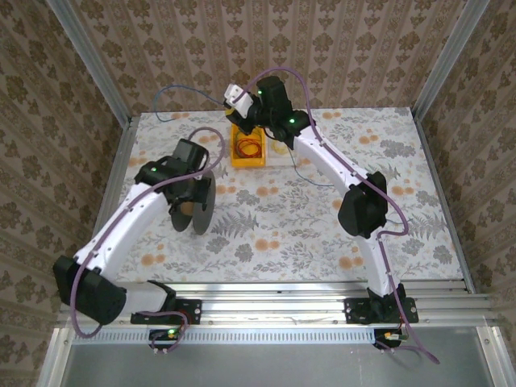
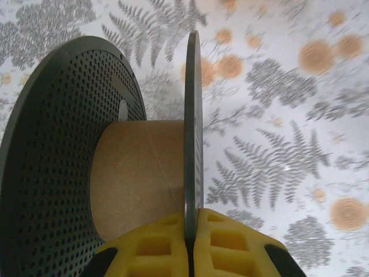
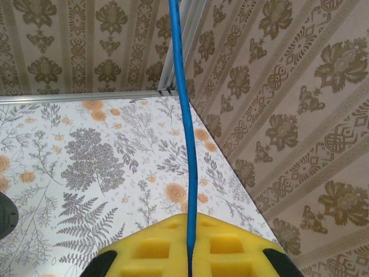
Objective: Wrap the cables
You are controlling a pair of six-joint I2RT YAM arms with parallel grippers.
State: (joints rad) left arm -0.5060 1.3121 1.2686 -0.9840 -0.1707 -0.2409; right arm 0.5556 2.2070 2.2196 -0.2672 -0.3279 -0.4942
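Blue cable (image 3: 183, 115) is pinched between the yellow pads of the right hand (image 3: 189, 251), which is closed on it. The cable rises straight out of the grip, up past the desk (image 3: 86, 150) and the wallpapered corner. From the top view, this hand is at the far edge of the desk, just behind a yellow tray (image 1: 236, 160) with an orange coil (image 1: 249, 148) of cable inside. Left hand (image 2: 191, 245) is clamped on the rim of one flange of the black spool (image 2: 57, 173). The spool stands on edge, left of desk centre, well apart from the tray. It has perforated flanges and a cardboard core (image 2: 132, 173). Can't tell if the spool touches the desk.
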